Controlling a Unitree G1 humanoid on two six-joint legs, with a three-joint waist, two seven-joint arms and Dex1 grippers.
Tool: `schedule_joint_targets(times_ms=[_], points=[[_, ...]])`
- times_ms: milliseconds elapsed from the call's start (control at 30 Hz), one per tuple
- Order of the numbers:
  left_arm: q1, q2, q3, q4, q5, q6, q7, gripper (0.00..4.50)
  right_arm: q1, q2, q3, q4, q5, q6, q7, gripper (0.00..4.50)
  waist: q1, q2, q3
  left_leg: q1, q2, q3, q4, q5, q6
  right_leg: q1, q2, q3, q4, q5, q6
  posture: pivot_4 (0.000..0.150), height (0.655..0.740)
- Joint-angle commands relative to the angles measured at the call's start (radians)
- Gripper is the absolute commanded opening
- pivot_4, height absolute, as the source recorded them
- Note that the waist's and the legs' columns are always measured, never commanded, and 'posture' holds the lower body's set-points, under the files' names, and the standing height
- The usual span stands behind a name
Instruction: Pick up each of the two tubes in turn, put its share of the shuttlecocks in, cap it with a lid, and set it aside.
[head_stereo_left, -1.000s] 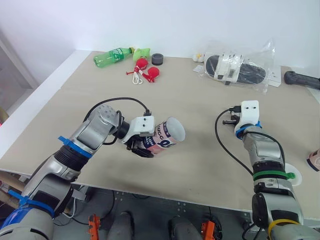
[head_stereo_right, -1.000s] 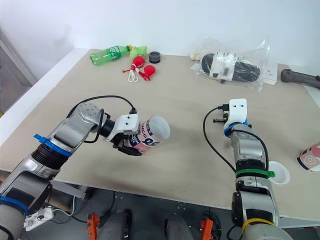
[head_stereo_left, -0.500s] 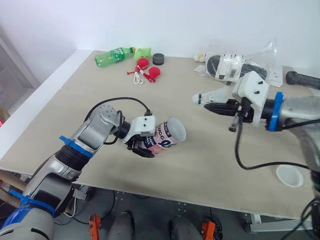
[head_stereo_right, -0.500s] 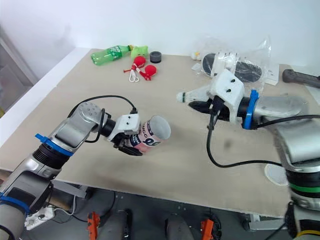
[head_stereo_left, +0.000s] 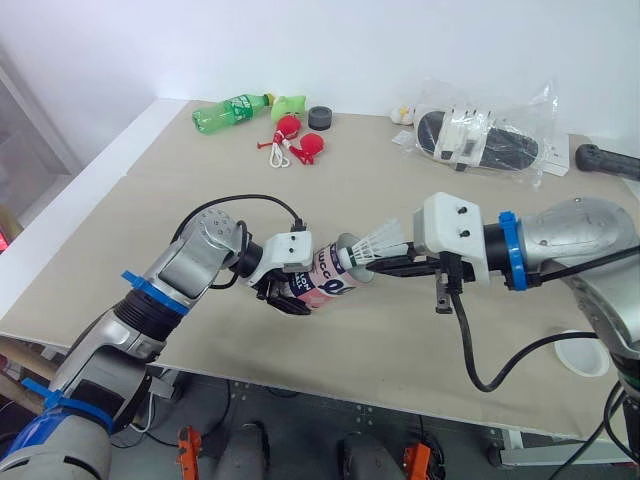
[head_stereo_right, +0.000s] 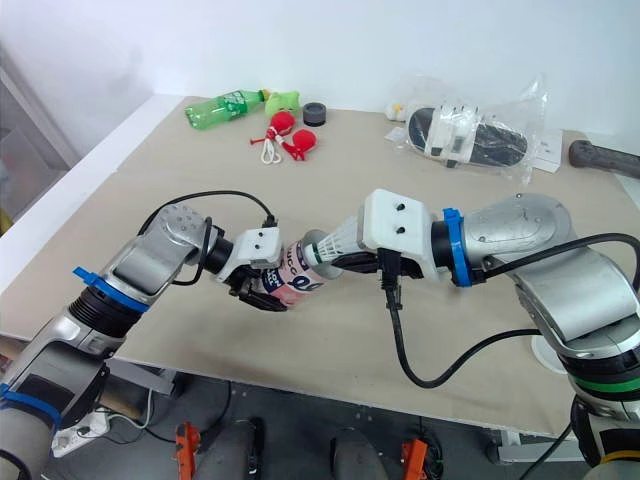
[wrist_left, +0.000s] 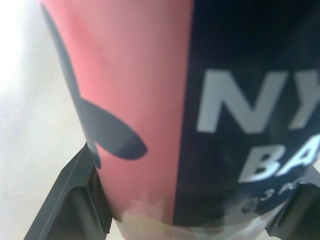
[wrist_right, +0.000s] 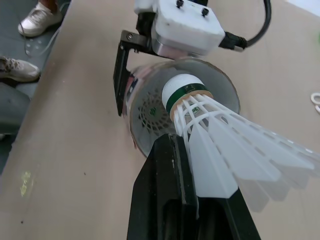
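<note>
Centre of the head view: the left pincer is clamped round a pink-and-navy tube held tilted above the table. The tube's open mouth faces the right pincer, which pinches a white shuttlecock whose cork is at the rim, and a white lid lies at the lower right. In the left wrist view the tube's printed wall sits between two black fingers pressed to its sides, while the right wrist view shows the green-banded cork at the tube's round mouth, the feather skirt gripped by that pincer.
</note>
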Motion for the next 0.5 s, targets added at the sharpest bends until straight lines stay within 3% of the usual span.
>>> schedule_joint_targets(times_ms=[33,167,267,333,433,500], points=[[-0.002,-0.005,-0.004,-0.006,0.003,0.011,0.011,2.96,-0.026,0.005,-0.017,-0.029,0.012,0.005,-0.001,0.93,0.001,0.000,0.000,0.000,0.000,0.000,0.000,0.000,0.000,0.000,0.000,0.000,0.000,0.000,0.000,0.150,0.7400],[0.000,-0.005,-0.005,-0.011,0.003,0.015,0.011,2.96,-0.026,0.014,-0.029,-0.031,0.028,0.002,0.004,2.78,0.002,0.000,0.000,0.000,0.000,0.000,0.000,0.000,0.000,0.000,0.000,0.000,0.000,0.000,0.000,0.150,0.7400],[0.003,-0.005,-0.004,-0.015,0.003,0.019,0.012,2.96,-0.039,-0.001,-0.044,-0.020,0.053,0.011,0.032,3.93,0.003,0.000,0.000,0.000,0.000,0.000,0.000,0.000,0.000,0.000,0.000,-0.001,0.000,0.000,0.000,0.150,0.7400],[0.005,-0.004,-0.003,-0.018,0.002,0.020,0.012,2.96,-0.073,-0.024,-0.048,0.017,0.053,0.006,0.065,3.84,0.004,0.000,0.000,0.000,0.000,0.000,0.000,0.000,0.000,0.000,0.000,-0.001,0.000,0.000,0.000,0.150,0.7400],[0.008,-0.002,-0.004,-0.018,0.002,0.018,0.012,2.96,-0.152,-0.030,-0.022,0.097,0.017,-0.031,0.101,2.93,0.004,0.000,0.000,0.000,0.000,0.000,0.000,0.000,0.000,0.000,0.000,0.000,0.000,0.000,0.000,0.150,0.7400],[0.011,-0.003,-0.007,-0.020,0.003,0.018,0.012,2.96,-0.229,-0.017,0.025,0.155,-0.019,-0.064,0.141,2.06,0.003,0.000,0.000,0.000,0.000,0.000,0.000,0.000,0.000,-0.001,0.000,0.000,0.000,0.000,0.000,0.150,0.7400]])
